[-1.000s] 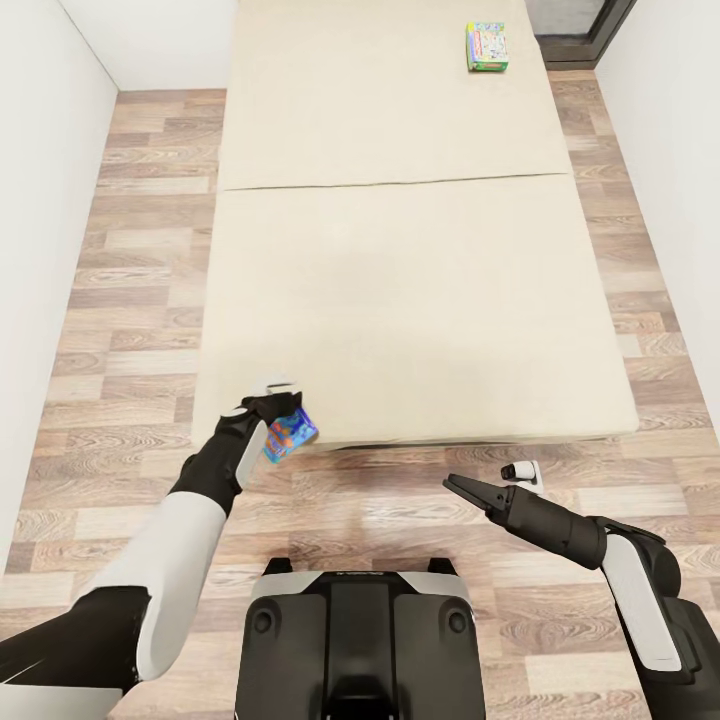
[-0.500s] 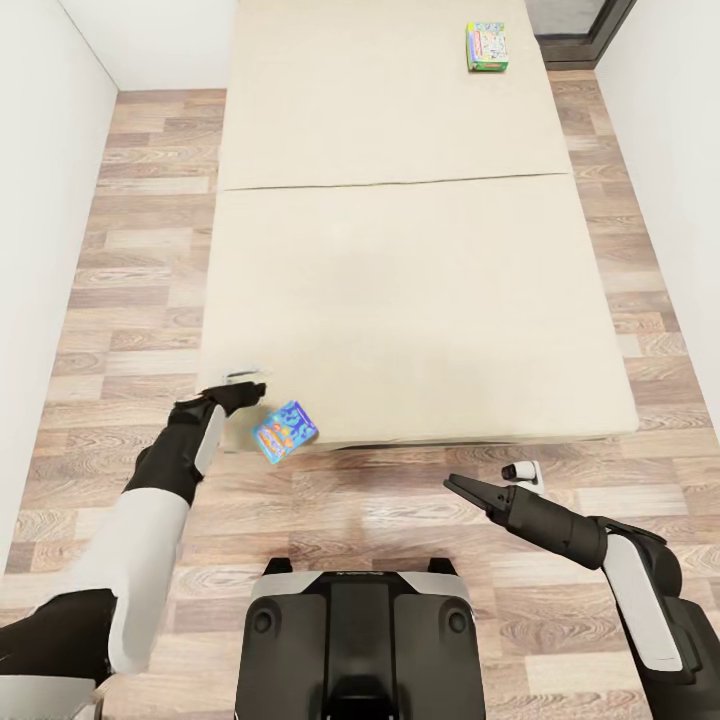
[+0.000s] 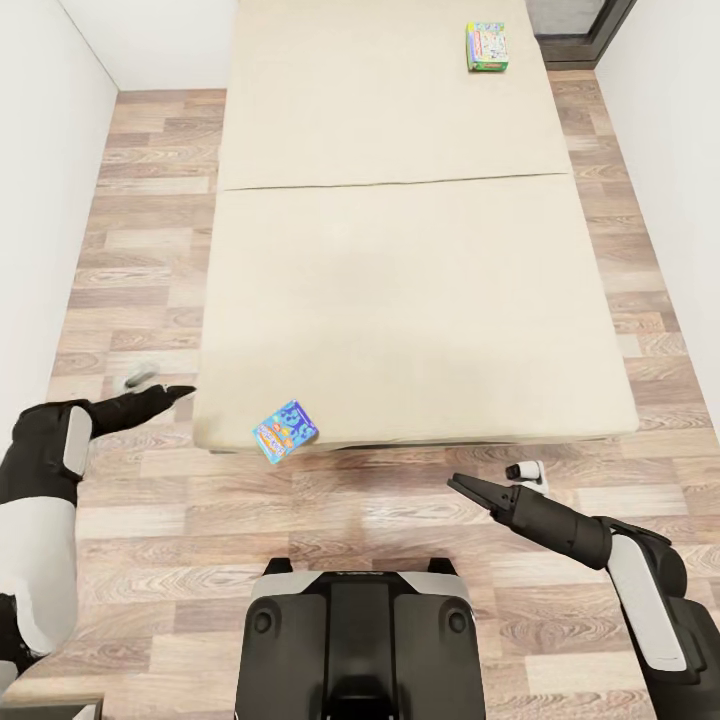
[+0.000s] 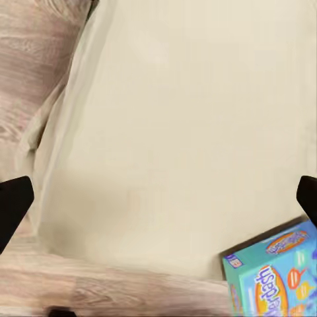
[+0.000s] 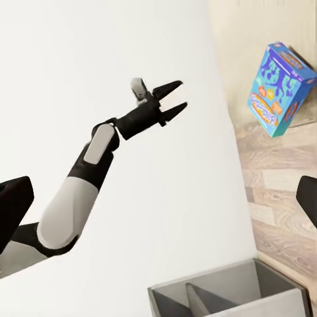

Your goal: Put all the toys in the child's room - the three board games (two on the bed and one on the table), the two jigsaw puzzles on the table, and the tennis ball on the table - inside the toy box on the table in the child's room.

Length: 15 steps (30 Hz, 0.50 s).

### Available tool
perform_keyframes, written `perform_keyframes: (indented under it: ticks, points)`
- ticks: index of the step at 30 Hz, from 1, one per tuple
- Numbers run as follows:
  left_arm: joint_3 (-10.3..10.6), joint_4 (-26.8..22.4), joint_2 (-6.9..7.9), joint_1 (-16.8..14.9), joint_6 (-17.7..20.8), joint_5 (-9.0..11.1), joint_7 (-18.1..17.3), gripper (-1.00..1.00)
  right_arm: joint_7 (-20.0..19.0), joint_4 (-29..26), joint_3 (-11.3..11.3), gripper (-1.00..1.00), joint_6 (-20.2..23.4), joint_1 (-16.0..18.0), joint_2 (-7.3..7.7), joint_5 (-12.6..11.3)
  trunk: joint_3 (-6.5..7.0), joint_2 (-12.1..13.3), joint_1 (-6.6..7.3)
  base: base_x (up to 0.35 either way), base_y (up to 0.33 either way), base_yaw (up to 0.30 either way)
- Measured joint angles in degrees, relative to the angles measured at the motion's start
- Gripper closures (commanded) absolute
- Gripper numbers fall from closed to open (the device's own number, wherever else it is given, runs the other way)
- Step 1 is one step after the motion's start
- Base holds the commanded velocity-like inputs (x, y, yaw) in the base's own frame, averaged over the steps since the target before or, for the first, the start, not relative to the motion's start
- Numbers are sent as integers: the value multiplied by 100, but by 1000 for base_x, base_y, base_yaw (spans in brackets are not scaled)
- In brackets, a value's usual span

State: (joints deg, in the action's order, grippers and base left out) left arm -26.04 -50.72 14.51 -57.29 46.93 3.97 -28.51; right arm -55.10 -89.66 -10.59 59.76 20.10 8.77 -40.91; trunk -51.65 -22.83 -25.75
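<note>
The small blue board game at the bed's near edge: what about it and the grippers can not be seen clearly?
- Blue board game: whether it rests on the bed or overhangs it; the left wrist view's edge cuts it.
- Right gripper: jaw gap hidden by the side-on angle in the head view.
- White-green board game: print too small.

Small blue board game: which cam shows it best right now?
Right wrist view: the small blue board game shows whole and large, tilted at the bed edge. The head view has it whole but small, at the near edge. The left wrist view cuts it off at a corner.
</note>
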Motion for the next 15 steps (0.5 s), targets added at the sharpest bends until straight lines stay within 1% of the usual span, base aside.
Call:
perform_keyframes:
  ticks: [1,2,4,5,6,8,9,11,13,15]
  points:
    - [-117,21,155,38,113,-5,-447,-100,0,4,-22,-100,-3,0,1,7,0,0,0,0,0,0]
    - [-178,39,232,80,161,-4,-677,-100,1,7,-37,-100,-4,0,1,14,0,0,0,0,0,0]
    - [-401,151,470,350,256,-20,-1517,-100,1,19,-102,-100,-8,0,2,103,0,0,0,0,0,0]
    - [-450,181,518,440,273,-10,-1719,-100,1,21,-119,-100,-9,0,2,139,0,0,0,0,0,0]
    - [-522,223,592,609,290,-15,-2081,-100,0,24,-142,-100,-10,0,2,230,-1,0,0,0,0,0]
    - [-573,254,647,784,303,-6,-2417,-100,-2,25,-157,-100,-10,0,2,330,0,0,0,0,0,0]
    - [-603,276,682,939,300,-14,-2691,-100,-4,27,-167,-100,-11,0,0,423,-1,0,0,0,0,0]
    - [-627,296,712,1159,291,-19,-2993,-100,-2,28,-175,-100,-15,0,-3,518,-1,0,0,0,0,0]
    - [-636,306,725,1336,278,-27,-3162,-100,3,28,-179,-100,-21,0,-7,570,0,0,0,0,0,0]
    - [-639,310,729,1420,270,-29,-3227,-100,6,31,-181,-100,-35,0,-11,593,0,0,0,0,0,0]
